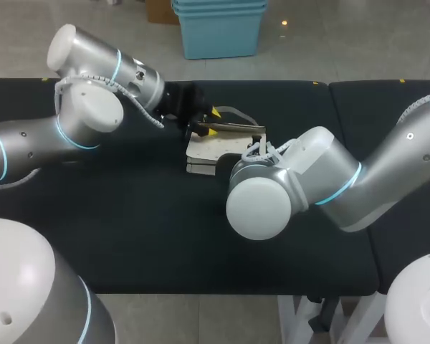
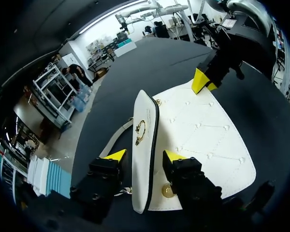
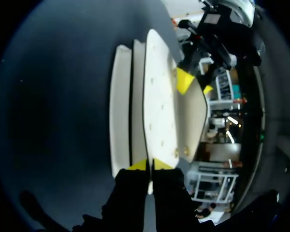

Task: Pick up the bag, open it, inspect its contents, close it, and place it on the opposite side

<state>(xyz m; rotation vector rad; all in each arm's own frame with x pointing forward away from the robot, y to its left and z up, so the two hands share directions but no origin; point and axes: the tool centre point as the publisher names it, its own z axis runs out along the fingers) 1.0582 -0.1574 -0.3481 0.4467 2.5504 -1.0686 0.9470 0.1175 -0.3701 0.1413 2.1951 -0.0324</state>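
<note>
Bag (image 1: 211, 150) on worktop (image 1: 129, 229)

Head view: white bag mid-worktop; left pincer (image 1: 211, 122) at its far edge. Left wrist view: left pincer wide, astride the bag's clasp edge, not gripping; right pincer (image 2: 203, 81) at the opposite rim. Right wrist view: right pincer narrow, pinching bag's rim

The left arm (image 1: 29, 143) is brought in from the left with its elbow bent. The left gripper (image 2: 145, 155) is held with its fingers apart, one on each side of the raised flap of the bag (image 2: 203, 130), with a slight gap left at each tip. The right arm (image 1: 387, 172) is folded in from the right, and the right gripper (image 3: 150, 165) is pinched almost together on the bag body's thin edge.
</note>
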